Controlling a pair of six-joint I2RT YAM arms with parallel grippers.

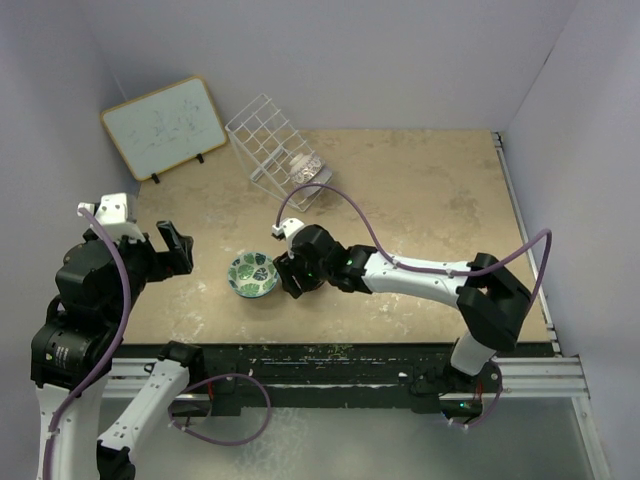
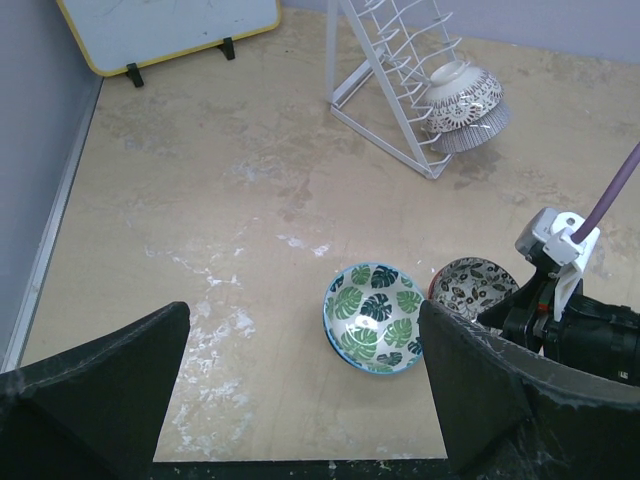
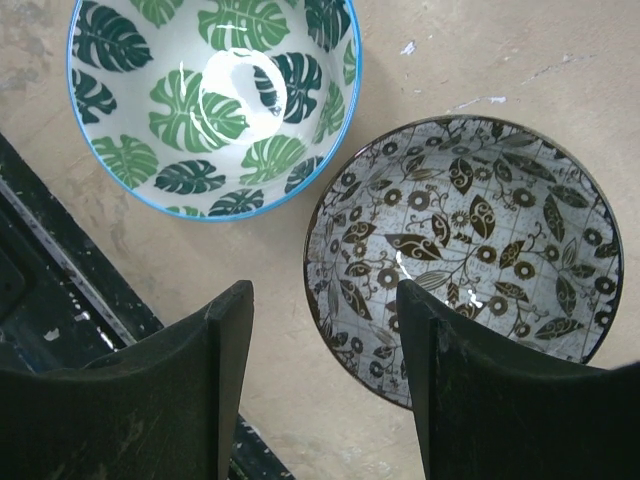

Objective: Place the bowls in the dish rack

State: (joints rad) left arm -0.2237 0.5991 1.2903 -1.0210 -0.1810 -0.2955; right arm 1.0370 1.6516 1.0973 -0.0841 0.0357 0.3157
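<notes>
A green leaf bowl (image 1: 253,274) (image 2: 375,317) (image 3: 215,100) sits on the table near its front edge. A grey-brown patterned bowl (image 2: 472,287) (image 3: 465,255) sits right beside it. My right gripper (image 1: 291,274) (image 3: 325,300) is open just above it, with one finger over the inside and the other outside the rim. The white wire dish rack (image 1: 268,138) (image 2: 390,90) stands at the back with two bowls (image 1: 303,168) (image 2: 460,100) leaning in it. My left gripper (image 1: 175,250) (image 2: 303,312) is open and empty, raised left of the green bowl.
A wood-framed whiteboard (image 1: 165,127) (image 2: 165,25) stands at the back left. Walls close in the left, back and right sides. The table's black front edge (image 3: 60,270) runs close to the two bowls.
</notes>
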